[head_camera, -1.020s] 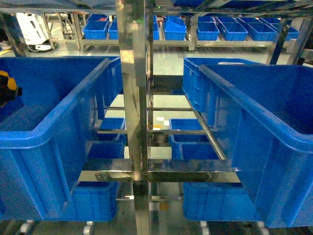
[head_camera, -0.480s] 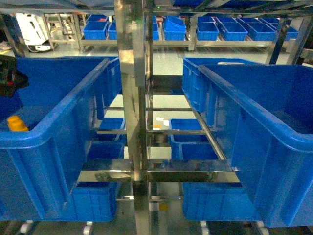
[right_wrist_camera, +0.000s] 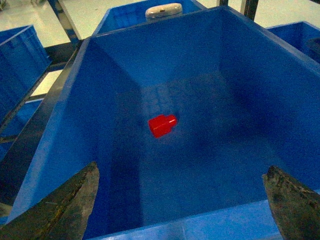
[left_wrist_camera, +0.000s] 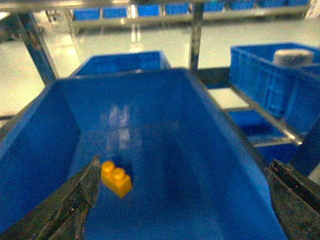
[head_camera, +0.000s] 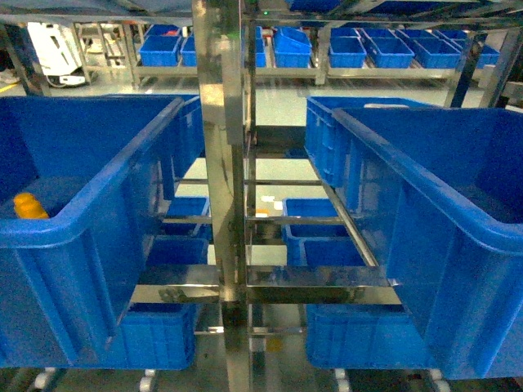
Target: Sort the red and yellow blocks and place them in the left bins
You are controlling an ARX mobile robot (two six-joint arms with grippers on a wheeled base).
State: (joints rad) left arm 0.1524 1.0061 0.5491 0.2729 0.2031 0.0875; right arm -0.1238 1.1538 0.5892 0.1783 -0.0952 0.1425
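The left pincer hangs with its fingers wide apart and empty above the large blue crate. The yellow brick lies on the crate floor just beside the pincer's left finger. The right pincer, also spread apart, hovers over another blue crate with a red block below and ahead of it.

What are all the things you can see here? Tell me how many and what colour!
Yellow brick: one, yellow-orange, on the floor of the left crate.
Left crate: one, big, blue, left of the post.
Red block: one, red, on the floor of the right crate.
Right crate: one, big, blue, right of the post.
Small crates: many, blue, on far shelves and lower rack levels.
Post: one, shiny metal, centre.
Left gripper: one, dark, open above the left crate.
Right gripper: one, dark, open above the right crate.
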